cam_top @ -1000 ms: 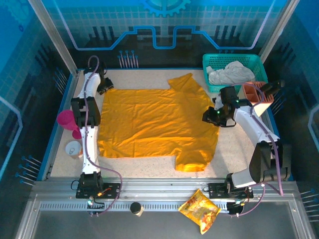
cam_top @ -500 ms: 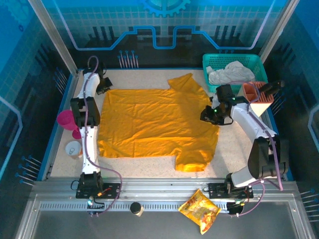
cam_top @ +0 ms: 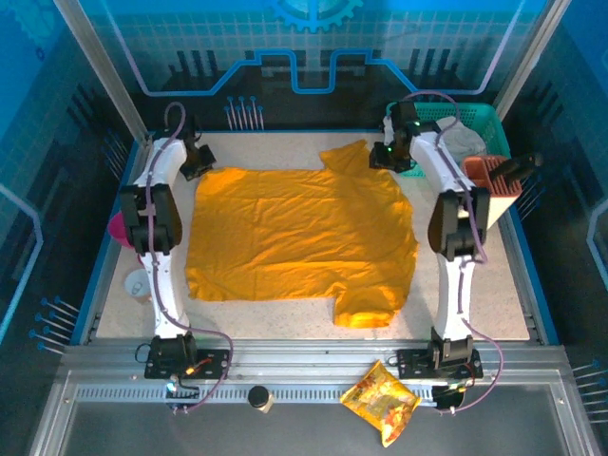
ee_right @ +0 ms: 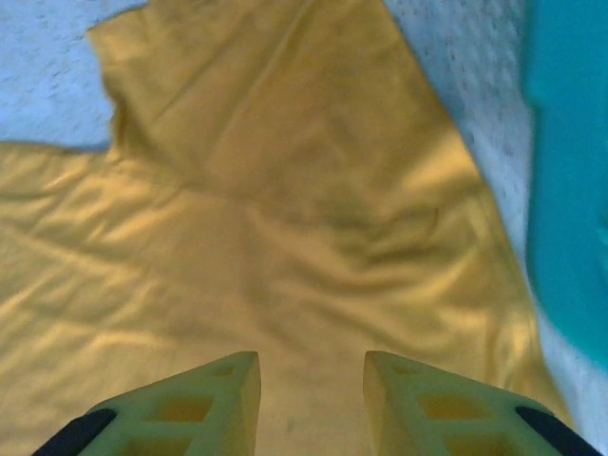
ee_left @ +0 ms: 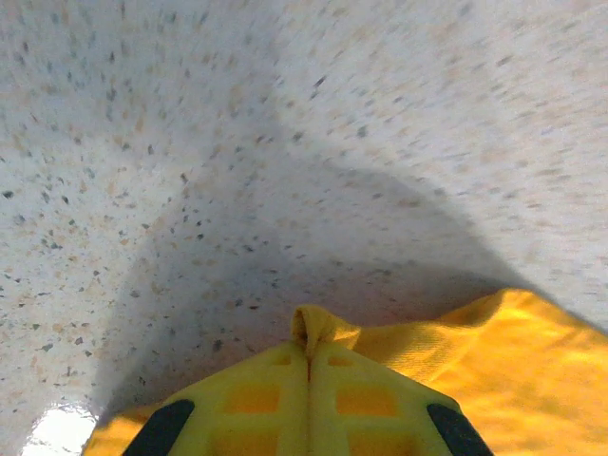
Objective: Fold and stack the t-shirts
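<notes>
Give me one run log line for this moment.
left gripper shut on t-shirt corner | right gripper open over far sleeve | t-shirt spread flat, not yet folded

Speckled table (cam_top: 494, 275): t-shirt (cam_top: 294, 228) spread flat, teal basket (cam_top: 475, 109).

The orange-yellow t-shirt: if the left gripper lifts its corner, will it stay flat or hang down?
Probably floppy: the orange-yellow t-shirt lies wrinkled on the table, and a small fold bunches in the shut left gripper. Lifted there, it would likely drape and drag, not rise whole. It looks thin, so probably light.
</notes>
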Motion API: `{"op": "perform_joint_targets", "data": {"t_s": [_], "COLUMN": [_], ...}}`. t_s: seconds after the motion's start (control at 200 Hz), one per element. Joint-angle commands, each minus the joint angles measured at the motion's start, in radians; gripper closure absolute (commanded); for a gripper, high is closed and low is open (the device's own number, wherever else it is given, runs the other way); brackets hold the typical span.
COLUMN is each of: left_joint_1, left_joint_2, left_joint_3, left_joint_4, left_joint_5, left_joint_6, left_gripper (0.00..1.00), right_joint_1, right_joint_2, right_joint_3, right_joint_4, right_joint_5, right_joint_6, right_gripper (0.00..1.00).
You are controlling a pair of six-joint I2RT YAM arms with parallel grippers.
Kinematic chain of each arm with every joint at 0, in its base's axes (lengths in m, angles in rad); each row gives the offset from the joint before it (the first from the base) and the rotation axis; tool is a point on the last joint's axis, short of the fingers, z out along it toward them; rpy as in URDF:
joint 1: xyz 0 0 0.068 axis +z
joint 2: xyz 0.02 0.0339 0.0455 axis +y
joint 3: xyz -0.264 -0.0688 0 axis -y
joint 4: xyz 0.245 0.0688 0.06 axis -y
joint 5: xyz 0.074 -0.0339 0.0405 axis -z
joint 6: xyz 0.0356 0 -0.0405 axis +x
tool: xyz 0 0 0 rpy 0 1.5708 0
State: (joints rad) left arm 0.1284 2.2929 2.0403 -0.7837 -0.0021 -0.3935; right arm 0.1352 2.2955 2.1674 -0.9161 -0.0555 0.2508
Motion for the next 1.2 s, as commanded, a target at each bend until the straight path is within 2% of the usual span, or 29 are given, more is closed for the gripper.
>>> {"op": "perform_joint_targets", "data": {"t_s": [0.0,0.25,0.365,0.45,0.581,0.696,0.866,1.036,1.111,1.196], "left_joint_1": [-0.002,-0.006,-0.007,-0.009,-0.01,-0.01,-0.01,-0.01,-0.01,-0.01], "left_joint_2": [-0.042,-0.014,-0.001,-0.004,-0.016,-0.029,-0.04,-0.043,-0.044,-0.045], "left_joint_3": [-0.022,-0.021,-0.005,-0.009,-0.032,-0.061,-0.082,-0.081,-0.08,-0.074], "left_joint_4": [0.023,0.03,0.02,0.02,0.026,0.033,0.037,0.032,0.031,0.028], "left_joint_5": [0.024,0.042,0.047,0.047,0.044,0.04,0.039,0.035,0.036,0.036], "left_joint_6": [-0.012,-0.031,-0.036,-0.036,-0.035,-0.033,-0.03,-0.025,-0.023,-0.019], "left_gripper": [1.0,1.0,1.0,1.0,1.0,1.0,1.0,1.0,1.0,1.0], "right_joint_1": [0.038,0.101,0.109,0.116,0.135,0.168,0.254,0.335,0.362,0.363], "right_joint_2": [0.162,0.318,0.405,0.441,0.435,0.344,0.101,-0.068,-0.119,-0.164], "right_joint_3": [0.201,0.332,0.41,0.418,0.358,0.229,-0.047,-0.291,-0.395,-0.429], "right_joint_4": [-0.191,-0.227,-0.289,-0.312,-0.317,-0.277,-0.196,-0.168,-0.129,-0.118], "right_joint_5": [0.035,0.13,0.187,0.207,0.236,0.227,0.228,0.259,0.226,0.219], "right_joint_6": [-0.056,-0.07,-0.048,-0.048,-0.059,-0.068,-0.043,0.085,0.13,0.15], "right_gripper": [0.64,0.5,0.5,0.63,1.0,1.0,1.0,1.0,0.83,0.68]}}
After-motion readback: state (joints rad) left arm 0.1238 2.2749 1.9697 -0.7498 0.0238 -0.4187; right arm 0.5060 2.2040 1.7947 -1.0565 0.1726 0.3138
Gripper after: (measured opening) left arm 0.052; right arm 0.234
